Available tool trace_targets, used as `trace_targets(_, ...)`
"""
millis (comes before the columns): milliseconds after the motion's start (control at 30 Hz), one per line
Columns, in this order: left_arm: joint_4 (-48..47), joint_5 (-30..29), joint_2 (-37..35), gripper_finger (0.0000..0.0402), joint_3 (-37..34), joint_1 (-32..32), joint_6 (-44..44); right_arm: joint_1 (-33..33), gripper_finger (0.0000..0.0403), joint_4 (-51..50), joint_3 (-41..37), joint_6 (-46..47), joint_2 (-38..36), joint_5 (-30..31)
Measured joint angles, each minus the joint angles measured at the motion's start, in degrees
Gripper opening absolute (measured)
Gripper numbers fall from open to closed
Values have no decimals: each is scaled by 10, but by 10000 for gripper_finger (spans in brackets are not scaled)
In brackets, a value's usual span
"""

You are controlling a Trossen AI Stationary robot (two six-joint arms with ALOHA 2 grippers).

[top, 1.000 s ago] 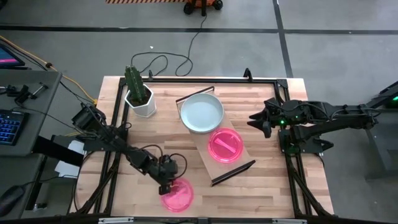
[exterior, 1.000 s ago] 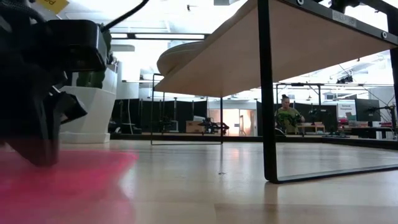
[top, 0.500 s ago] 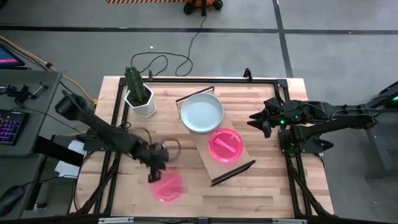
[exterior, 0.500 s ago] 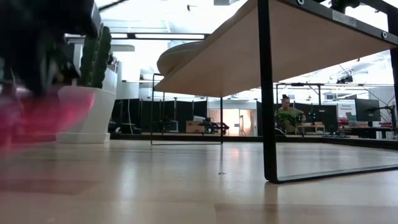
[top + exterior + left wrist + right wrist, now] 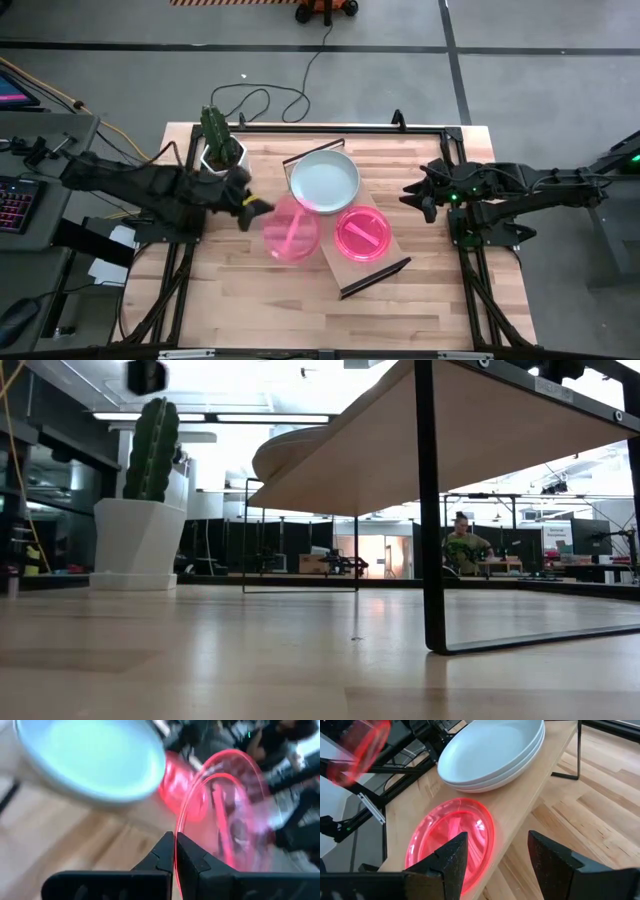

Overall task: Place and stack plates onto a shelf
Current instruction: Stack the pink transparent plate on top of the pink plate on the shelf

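I see pink plates (image 5: 291, 232) | pale stacked plates (image 5: 324, 181) | light-wood shelf (image 5: 385, 240) | green cactus (image 5: 214, 128), white pot (image 5: 231, 172)

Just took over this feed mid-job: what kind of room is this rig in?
Most likely a robotics lab or workshop. Beyond the table the low view shows a person seated at a workstation among monitors; the high view shows a keyboard beside the rig.

The right gripper's (image 5: 495, 857) two dark fingers stood apart above a pink plate (image 5: 452, 840) lying on the shelf (image 5: 530, 802). Just beyond it sat stacked pale plates (image 5: 492, 752). Another pink plate (image 5: 357, 747) hung farther off.
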Motion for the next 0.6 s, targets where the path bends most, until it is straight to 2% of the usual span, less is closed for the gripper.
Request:
trace_targets(133,16,-20,94,0,69,10,24,0,190,0,0,0,0,3)
trace_targets(300,79,-57,238,0,143,-15,19,0,190,0,0,0,0,5)
trace_targets(433,139,-131,331,0,177,-46,-59,0,190,-1,0,0,0,6)
trace_targets(600,178,-228,404,0,192,-82,-198,0,190,-1,0,0,0,31)
